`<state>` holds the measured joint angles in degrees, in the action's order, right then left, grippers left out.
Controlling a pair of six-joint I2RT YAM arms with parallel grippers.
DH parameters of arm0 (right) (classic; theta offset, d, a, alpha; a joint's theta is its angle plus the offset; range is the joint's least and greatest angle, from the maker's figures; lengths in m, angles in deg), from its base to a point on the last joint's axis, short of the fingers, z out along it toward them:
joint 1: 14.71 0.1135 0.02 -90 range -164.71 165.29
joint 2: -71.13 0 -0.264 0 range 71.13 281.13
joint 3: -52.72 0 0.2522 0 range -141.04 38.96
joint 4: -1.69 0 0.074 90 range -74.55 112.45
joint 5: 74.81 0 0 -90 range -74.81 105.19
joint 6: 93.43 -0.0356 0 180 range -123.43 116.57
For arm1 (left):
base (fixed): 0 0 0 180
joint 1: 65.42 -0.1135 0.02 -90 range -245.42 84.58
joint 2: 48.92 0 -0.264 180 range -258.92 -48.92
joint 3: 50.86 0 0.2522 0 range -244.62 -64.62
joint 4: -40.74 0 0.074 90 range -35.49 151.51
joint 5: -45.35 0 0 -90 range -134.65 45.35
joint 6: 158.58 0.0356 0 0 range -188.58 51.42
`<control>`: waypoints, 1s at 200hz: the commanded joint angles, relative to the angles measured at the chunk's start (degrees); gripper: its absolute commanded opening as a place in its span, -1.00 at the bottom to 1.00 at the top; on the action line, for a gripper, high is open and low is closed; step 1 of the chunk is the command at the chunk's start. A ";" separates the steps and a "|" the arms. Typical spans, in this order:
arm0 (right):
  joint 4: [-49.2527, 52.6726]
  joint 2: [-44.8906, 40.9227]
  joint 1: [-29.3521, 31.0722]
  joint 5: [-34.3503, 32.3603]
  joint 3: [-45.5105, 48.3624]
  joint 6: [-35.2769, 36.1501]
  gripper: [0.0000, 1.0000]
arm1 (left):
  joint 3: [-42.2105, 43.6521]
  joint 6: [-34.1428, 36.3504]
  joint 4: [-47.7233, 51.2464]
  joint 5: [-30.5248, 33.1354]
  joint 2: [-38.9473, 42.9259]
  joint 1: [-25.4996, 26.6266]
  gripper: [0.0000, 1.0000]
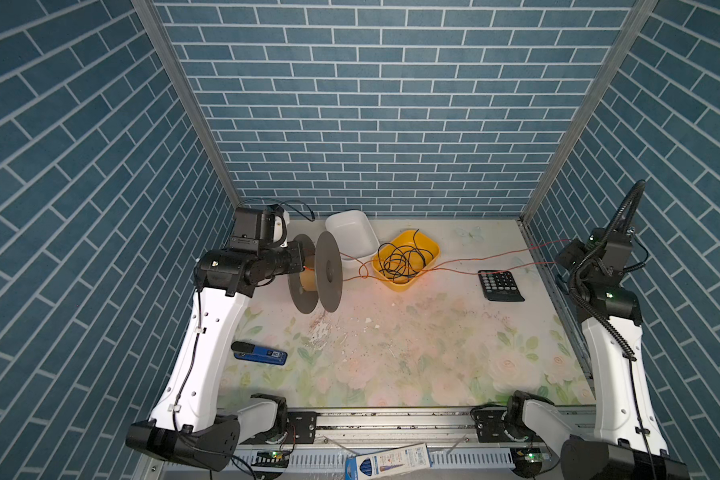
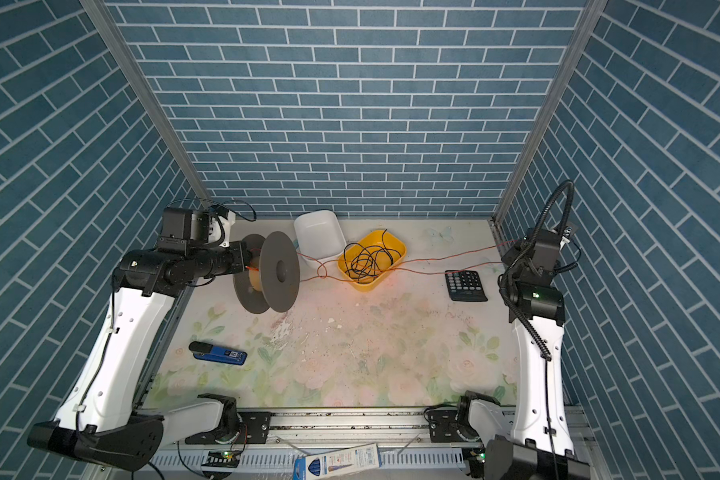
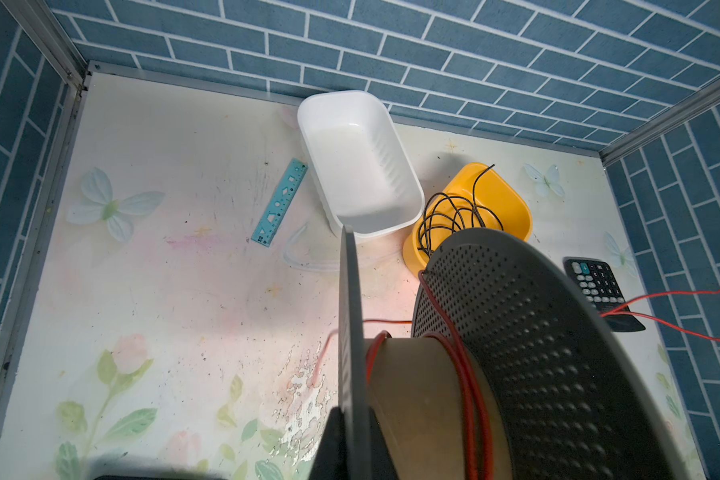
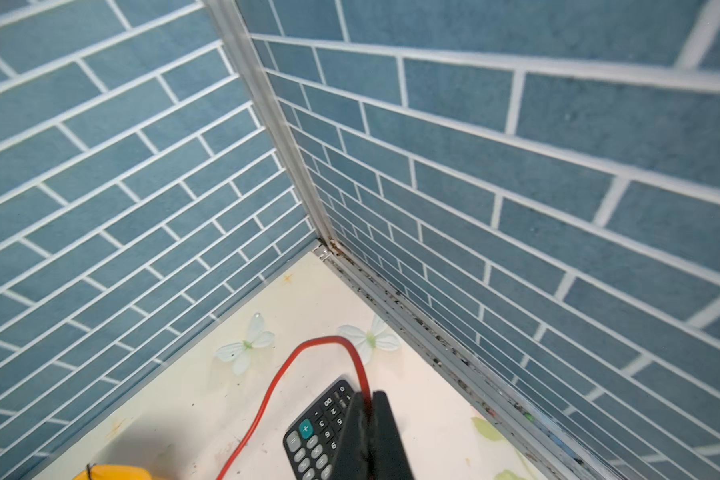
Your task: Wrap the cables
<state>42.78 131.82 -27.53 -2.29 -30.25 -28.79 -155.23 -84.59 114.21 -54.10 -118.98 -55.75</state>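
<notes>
By the left edge of the counter (image 1: 391, 353), the left jaws clenched the flange of the spool (image 1: 328, 272), whose seemingly light, limp cable (image 3: 469, 407) trailed rightward to the right jaws, pinched shut on it, probably best regripped nearer the spool.

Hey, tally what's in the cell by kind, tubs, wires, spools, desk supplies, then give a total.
Tubs: 2, white tub, yellow tub
Wires: 2, orange wire, black wire
Spools: 1, grey spool
Desk supplies: 4, calculator, stapler, ruler, pen box
Total: 9
</notes>
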 commanded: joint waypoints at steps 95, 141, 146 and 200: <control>5.61 12.92 -6.82 8.96 -1.91 1.51 -0.62 | -2.07 2.27 -1.69 -0.49 2.65 -0.12 -1.00; 4.91 9.66 -5.37 19.88 3.19 3.93 0.61 | -1.12 2.04 -4.38 -6.26 2.76 0.43 -1.00; 5.03 9.55 -4.79 20.97 3.52 4.30 0.63 | -1.04 1.96 -4.62 -6.46 2.82 0.50 -1.00; -7.33 5.54 13.03 37.32 12.30 7.13 0.68 | -0.51 0.72 -5.68 -7.04 1.97 0.70 -1.00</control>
<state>43.22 139.01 -21.43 23.74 -22.47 -24.09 -155.74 -82.82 113.22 -59.33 -117.49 -55.38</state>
